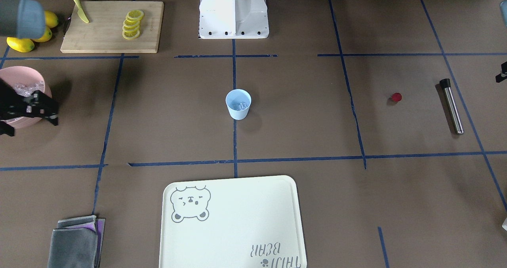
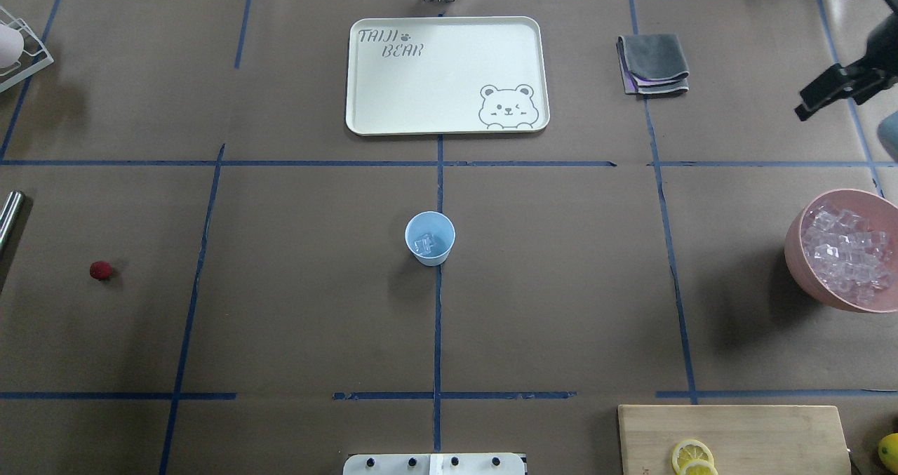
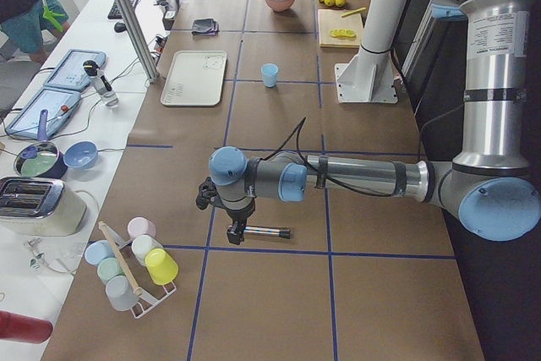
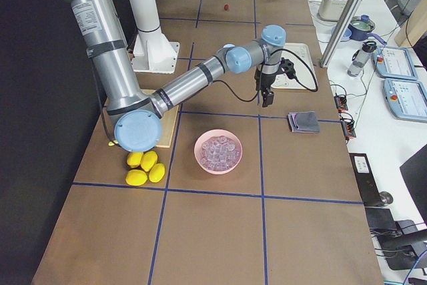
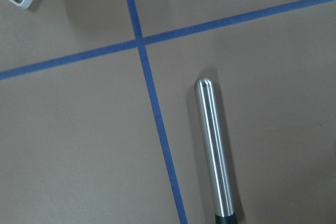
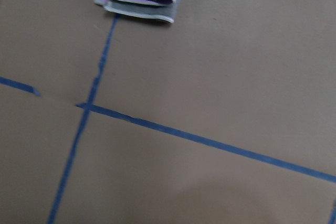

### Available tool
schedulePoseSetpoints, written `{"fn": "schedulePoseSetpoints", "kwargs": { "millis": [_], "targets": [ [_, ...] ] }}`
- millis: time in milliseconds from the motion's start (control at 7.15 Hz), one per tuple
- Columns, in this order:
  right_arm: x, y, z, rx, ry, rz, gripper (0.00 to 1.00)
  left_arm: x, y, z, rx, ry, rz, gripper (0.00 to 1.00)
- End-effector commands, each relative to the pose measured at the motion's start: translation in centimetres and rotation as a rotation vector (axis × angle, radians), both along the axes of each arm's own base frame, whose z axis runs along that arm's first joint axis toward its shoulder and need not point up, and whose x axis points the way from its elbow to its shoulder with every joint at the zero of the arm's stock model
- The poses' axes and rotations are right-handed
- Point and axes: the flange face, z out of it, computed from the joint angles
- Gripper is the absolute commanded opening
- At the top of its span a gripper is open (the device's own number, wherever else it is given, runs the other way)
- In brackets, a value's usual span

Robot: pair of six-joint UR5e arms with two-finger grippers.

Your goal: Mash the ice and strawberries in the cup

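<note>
Cup (image 2: 430, 238): stands upright at the middle of the desk (image 2: 316, 285), on a tape line. Either arm can likely reach it there.
Ice (image 2: 424, 243): a few cubes lie in the bottom of the cup. Most of the ice fills the pink bowl (image 2: 800, 264) on the robot's right.
Strawberry (image 2: 101, 270): lies alone on the desk on the robot's left, well apart from the cup and not yet in it.
Muddler (image 1: 451, 105): a steel rod with a black end, lying flat beyond the strawberry at the far left. It is within the left arm's reach, and that arm looks likely to do the mashing.
Left end effector (image 3: 232, 232): points down high above the muddler, and its wrist camera looks straight down on the rod. It is wide open and holds nothing.
Right end effector (image 1: 29, 125): raised over the desk near the bowl, between the bowl and the folded cloth (image 2: 652, 64). Its fingers look spread with nothing between them.
Stage: ice seems loaded, and the berry has yet to go in, so mashing looks premature.
Next move: probably the left arm's, either to fetch the berry or to grasp the rod.
Risk: the berry is tiny and round and may roll from a pinch. The light cup could tip under a pressing rod unless it is steadied.
</note>
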Motion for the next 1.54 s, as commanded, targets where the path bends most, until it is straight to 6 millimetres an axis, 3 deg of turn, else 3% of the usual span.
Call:
{"fn": "schedulePoseSetpoints", "kwargs": {
  "millis": [0, 140, 420, 700, 840, 1399],
  "targets": [
    [7.5, 3.0, 9.0, -0.065, 0.037, 0.010, 1.00, 1.8, -1.9, -1.6, 0.006, 0.010, -0.022, 1.00],
    [10.6, 4.5, 11.0, -0.097, 0.045, 0.062, 1.00, 1.8, -2.0, -1.9, -0.005, 0.010, -0.042, 1.00],
    [14.2, 9.2, 15.9, -0.124, 0.041, 0.048, 1.00, 2.0, -2.3, -2.2, -0.001, 0.012, -0.044, 1.00],
    [17.1, 14.2, 19.3, -0.155, 0.036, 0.088, 1.00, 3.0, -2.4, -3.3, 0.075, 0.027, -0.029, 1.00],
    [17.6, 15.5, 18.9, -0.156, 0.027, 0.105, 1.00, 4.5, -2.1, -2.8, 0.068, 0.027, 0.002, 1.00],
    [17.6, 16.0, 19.0, -0.166, 0.033, 0.112, 1.00, 4.9, -1.8, -2.4, 0.058, 0.026, 0.008, 1.00]
  ]
}}
